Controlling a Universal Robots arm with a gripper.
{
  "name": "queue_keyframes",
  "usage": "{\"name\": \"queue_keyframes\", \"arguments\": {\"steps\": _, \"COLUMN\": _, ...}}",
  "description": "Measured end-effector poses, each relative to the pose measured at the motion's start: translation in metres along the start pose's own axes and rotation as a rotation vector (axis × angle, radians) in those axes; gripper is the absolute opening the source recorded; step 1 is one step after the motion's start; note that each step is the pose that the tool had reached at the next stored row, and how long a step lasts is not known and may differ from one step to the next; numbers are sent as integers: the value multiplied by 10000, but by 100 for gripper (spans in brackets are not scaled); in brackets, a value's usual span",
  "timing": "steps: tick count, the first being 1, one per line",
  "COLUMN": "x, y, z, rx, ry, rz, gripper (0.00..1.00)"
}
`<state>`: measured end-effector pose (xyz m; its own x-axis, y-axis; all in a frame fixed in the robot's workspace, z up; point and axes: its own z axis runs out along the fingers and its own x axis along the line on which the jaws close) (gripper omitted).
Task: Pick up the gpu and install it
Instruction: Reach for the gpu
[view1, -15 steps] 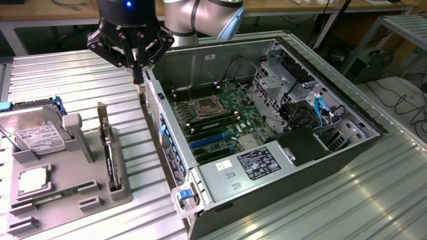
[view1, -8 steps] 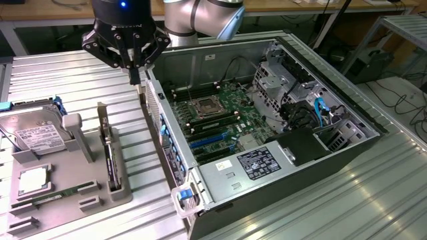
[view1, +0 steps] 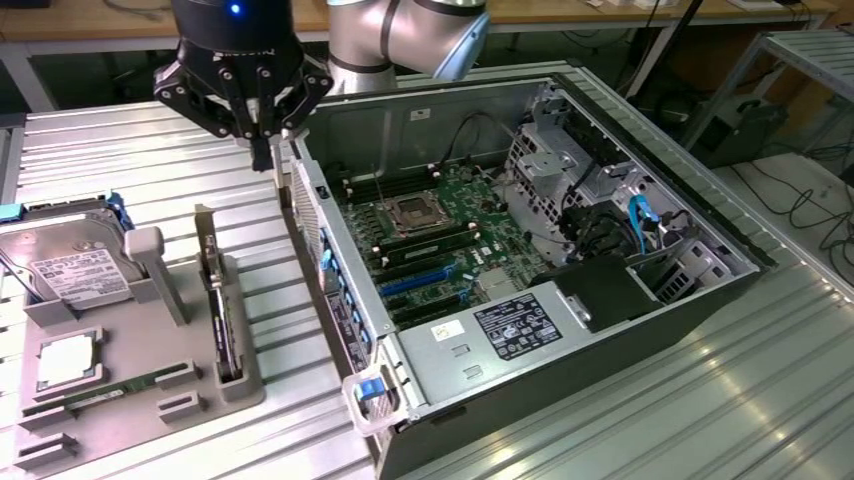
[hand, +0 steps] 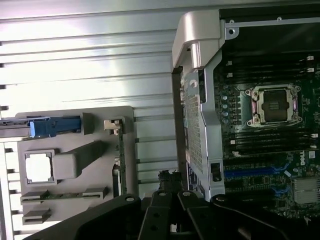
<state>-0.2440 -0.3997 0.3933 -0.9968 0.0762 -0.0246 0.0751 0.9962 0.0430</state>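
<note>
**Fingers together over the gap, gpu waiting in its holder**

I have the gripper (view1: 271, 160) with its fingers pressed together and nothing between them. It hangs above the strip of bare worktop (view1: 747, 400) between the grey holder (view1: 174, 385) and the open computer case (view1: 667, 330), just beside the case's near wall.

The gpu (view1: 218, 300) stands on its long edge in a slot of that holder, on the side nearest the open case, with its silver bracket sticking up at the far end. The wrist view shows it as a thin dark line (hand: 120, 160), well apart from the gripper (hand: 169, 180).

I judge the step in hand to be the reach for the card, and none of the install has been done: the blue slots on the motherboard (view1: 454, 240) are bare.

To do it well, I would:
- spread the fingers while clear of the holder, not down among its posts
- line the finger faces up with the card's flat sides, so they straddle its top edge
- grip near the middle of the card's length, away from the bracket, so it hangs level
- come straight down and keep off the case wall.

The hard drive (view1: 74, 275) and the memory stick (view1: 127, 388) share the holder. I would steer clear of both.
</note>
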Motion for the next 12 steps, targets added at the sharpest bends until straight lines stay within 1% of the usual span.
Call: {"name": "queue_keyframes", "arguments": {"steps": 12, "x": 116, "y": -15, "z": -3, "rx": 0, "ry": 0, "rz": -1, "gripper": 11}}
